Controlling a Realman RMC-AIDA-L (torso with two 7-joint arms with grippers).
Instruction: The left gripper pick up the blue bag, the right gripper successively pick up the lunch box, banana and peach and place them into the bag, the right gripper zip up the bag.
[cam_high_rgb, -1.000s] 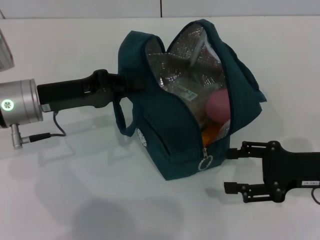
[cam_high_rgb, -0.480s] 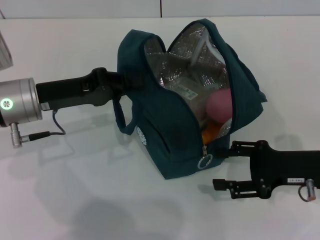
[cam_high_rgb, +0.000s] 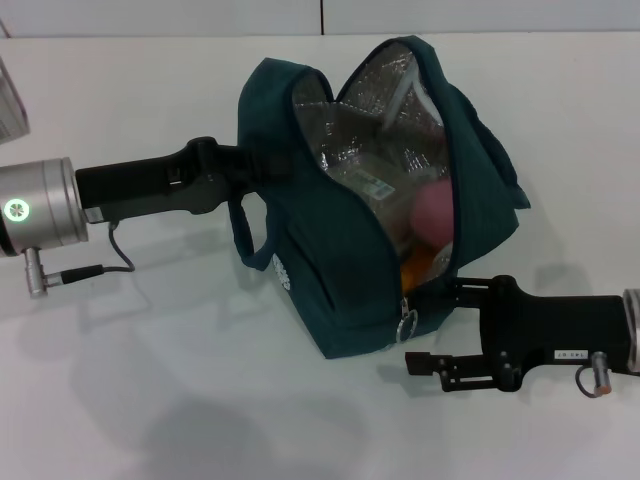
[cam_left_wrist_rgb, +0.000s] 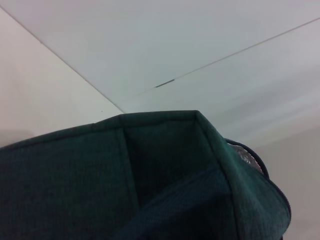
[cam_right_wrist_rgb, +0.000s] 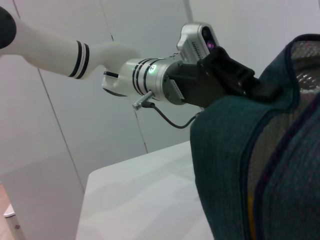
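Right gripper (cam_high_rgb: 418, 326): jaws spread wide, one finger on each side of the ring pull (cam_high_rgb: 408, 324) at the low front end of the blue bag (cam_high_rgb: 340, 290). This gripper holds nothing yet.

Risks as we judge them:
- The ring is small and hangs loose; if the fingers close a little off it, they pinch fabric instead, or the ring swings away.
- The pull then has to run up a slack, gaping opening; the slider could jam where the two edges stand far apart.
- The peach (cam_high_rgb: 434, 213) sits high in the mouth of the bag, right beside the zipper line, and could block the closing.

Left gripper (cam_high_rgb: 262, 165): at the upper side panel of the bag, propping it up on the table (cam_high_rgb: 150, 380); its fingers are nearly closed, gripping the fabric.

Contents: peach near the opening, an orange-yellow bit of banana (cam_high_rgb: 420, 264) just below it, and the lunch box (cam_high_rgb: 385, 190) deeper against the foil lining (cam_high_rgb: 345, 140).
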